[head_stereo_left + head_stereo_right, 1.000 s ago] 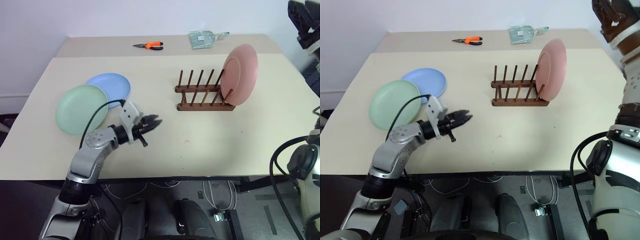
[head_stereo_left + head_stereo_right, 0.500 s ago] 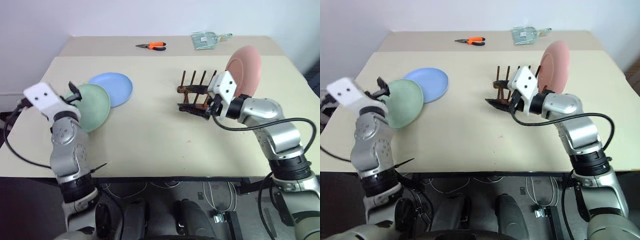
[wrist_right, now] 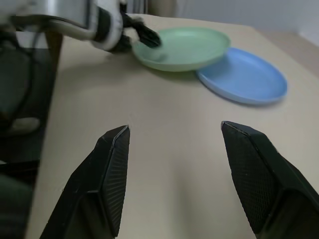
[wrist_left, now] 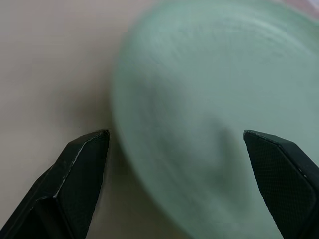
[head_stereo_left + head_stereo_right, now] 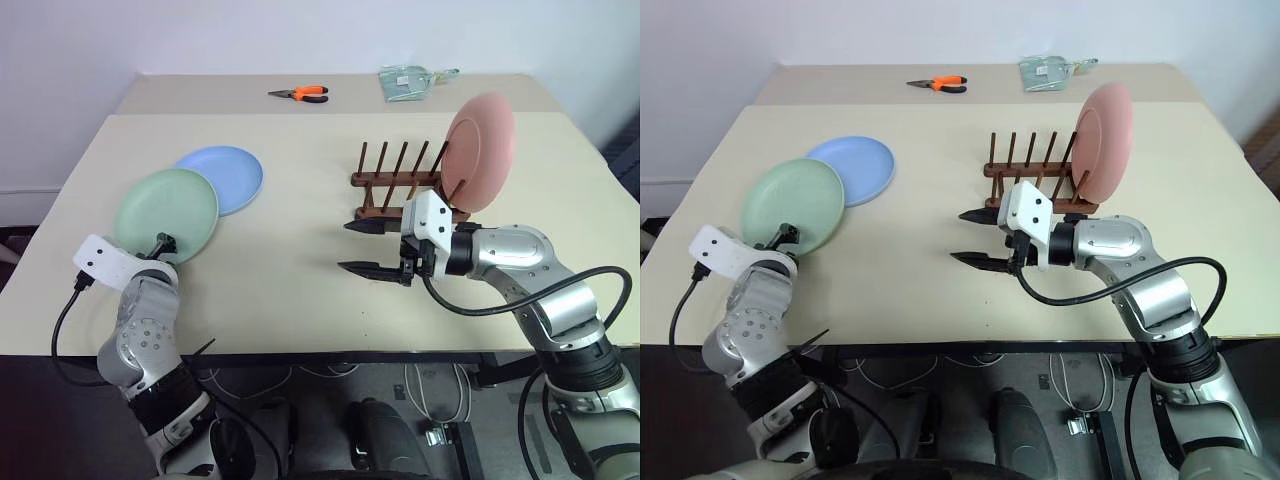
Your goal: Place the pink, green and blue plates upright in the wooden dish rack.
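We saw the pink plate (image 5: 479,150), salmon and matte, standing upright on its edge at the right end of the wooden dish rack (image 5: 398,185), a small dark reddish-brown frame with two rows of round pegs; its other slots were unfilled. The green plate (image 5: 166,212), pale mint, lay flat near the table's left edge, its far rim overlapping the light blue plate (image 5: 225,176), which rested flat just behind it. Both lay well apart from the rack.

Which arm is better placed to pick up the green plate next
Left. The left gripper is open right at the green plate's near edge, its fingers either side of the rim. The right gripper hangs open over bare table by the wooden dish rack.
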`<act>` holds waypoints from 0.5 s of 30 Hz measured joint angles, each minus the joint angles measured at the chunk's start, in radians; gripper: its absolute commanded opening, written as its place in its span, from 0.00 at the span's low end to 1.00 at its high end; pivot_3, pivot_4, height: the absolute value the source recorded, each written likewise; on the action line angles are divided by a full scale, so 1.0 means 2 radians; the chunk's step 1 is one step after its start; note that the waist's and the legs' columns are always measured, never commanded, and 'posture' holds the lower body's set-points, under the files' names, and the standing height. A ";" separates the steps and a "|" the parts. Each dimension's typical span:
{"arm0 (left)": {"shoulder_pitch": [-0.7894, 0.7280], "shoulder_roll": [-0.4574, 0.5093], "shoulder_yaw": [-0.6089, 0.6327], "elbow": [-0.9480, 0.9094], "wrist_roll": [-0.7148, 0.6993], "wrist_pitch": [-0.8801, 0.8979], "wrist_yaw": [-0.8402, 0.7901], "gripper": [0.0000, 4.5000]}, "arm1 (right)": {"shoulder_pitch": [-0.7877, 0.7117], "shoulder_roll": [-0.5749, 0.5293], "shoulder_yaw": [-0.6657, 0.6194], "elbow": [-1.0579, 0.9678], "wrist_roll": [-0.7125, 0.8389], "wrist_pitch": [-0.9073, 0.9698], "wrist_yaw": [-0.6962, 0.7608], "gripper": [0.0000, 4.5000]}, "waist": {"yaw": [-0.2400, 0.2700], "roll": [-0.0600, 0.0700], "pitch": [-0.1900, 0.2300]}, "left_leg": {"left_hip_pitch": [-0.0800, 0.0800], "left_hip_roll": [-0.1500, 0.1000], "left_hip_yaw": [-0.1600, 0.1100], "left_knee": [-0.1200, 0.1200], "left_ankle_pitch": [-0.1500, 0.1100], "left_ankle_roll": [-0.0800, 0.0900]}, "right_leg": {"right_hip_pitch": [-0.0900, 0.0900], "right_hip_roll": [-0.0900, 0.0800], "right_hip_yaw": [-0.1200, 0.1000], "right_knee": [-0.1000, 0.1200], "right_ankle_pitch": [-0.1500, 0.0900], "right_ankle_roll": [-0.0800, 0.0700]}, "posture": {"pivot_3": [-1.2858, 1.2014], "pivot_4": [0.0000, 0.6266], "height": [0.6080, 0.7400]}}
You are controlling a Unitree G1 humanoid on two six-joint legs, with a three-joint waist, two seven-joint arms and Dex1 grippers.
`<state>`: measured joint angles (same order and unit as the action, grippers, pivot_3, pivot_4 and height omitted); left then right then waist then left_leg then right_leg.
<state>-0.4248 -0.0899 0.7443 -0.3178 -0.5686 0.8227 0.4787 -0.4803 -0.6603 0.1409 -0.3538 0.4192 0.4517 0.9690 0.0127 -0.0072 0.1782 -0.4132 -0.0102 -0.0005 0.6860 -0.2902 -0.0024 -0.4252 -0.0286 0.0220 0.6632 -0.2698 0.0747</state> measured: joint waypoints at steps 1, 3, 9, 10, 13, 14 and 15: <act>-0.003 -0.003 0.009 0.002 -0.010 -0.002 0.011 0.70 | 0.000 0.000 0.000 -0.001 -0.001 0.001 -0.002 0.66 | 0.000 0.000 0.000 | 0.000 0.000 0.000 0.000 0.000 0.000 | 0.000 0.000 0.000 0.000 0.000 0.000 | 0.52 0.24 1.00; -0.005 -0.007 0.022 0.003 -0.025 -0.006 0.030 0.48 | 0.002 0.000 -0.003 -0.003 -0.002 0.002 -0.007 0.66 | 0.000 0.000 0.000 | 0.000 0.000 0.000 0.000 0.000 0.000 | 0.000 0.000 0.000 0.000 0.000 0.000 | 0.52 0.24 1.00; -0.002 -0.011 0.027 0.015 -0.048 -0.038 0.043 0.00 | 0.003 -0.002 -0.012 -0.004 -0.008 0.010 -0.022 0.78 | 0.001 0.000 0.000 | 0.000 0.000 0.000 0.000 0.000 0.000 | 0.000 0.000 0.000 0.000 0.000 0.000 | 0.52 0.24 1.00; 0.001 -0.009 0.022 0.018 -0.048 -0.049 0.029 0.00 | 0.002 -0.005 -0.012 -0.004 -0.008 0.017 -0.023 0.85 | 0.001 -0.001 0.000 | 0.000 0.000 0.000 0.000 0.000 0.000 | 0.000 0.000 0.000 0.000 0.000 0.000 | 0.52 0.24 1.00; 0.023 0.023 -0.034 0.006 -0.032 -0.086 -0.037 0.00 | -0.004 -0.014 -0.010 0.006 -0.032 0.019 -0.031 0.99 | 0.000 -0.001 0.000 | 0.000 0.000 0.000 0.000 0.000 -0.001 | 0.000 0.000 0.000 0.000 0.000 0.000 | 0.52 0.24 1.00; 0.032 0.035 -0.057 -0.008 -0.022 -0.100 -0.058 0.00 | -0.009 -0.014 -0.005 0.011 -0.049 0.007 -0.038 0.99 | -0.001 -0.001 0.000 | 0.000 0.000 0.000 0.000 0.000 -0.001 | 0.000 0.000 0.000 0.000 0.000 0.000 | 0.52 0.24 1.00; 0.034 0.045 -0.077 -0.022 -0.014 -0.111 -0.076 0.00 | -0.014 -0.013 0.000 0.017 -0.067 -0.007 -0.045 0.99 | -0.001 -0.001 0.000 | 0.001 0.000 0.000 -0.001 0.001 -0.001 | 0.000 0.000 0.000 0.000 0.000 0.000 | 0.52 0.24 1.00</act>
<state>-0.3559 -0.0008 0.5895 -0.3616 -0.5973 0.6003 0.3268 -0.5085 -0.6859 0.1419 -0.3195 0.2860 0.4374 0.8786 0.0108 -0.0093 0.1775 -0.4121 -0.0105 -0.0003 0.6847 -0.2891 -0.0044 -0.4248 -0.0287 0.0227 0.6630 -0.2698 0.0739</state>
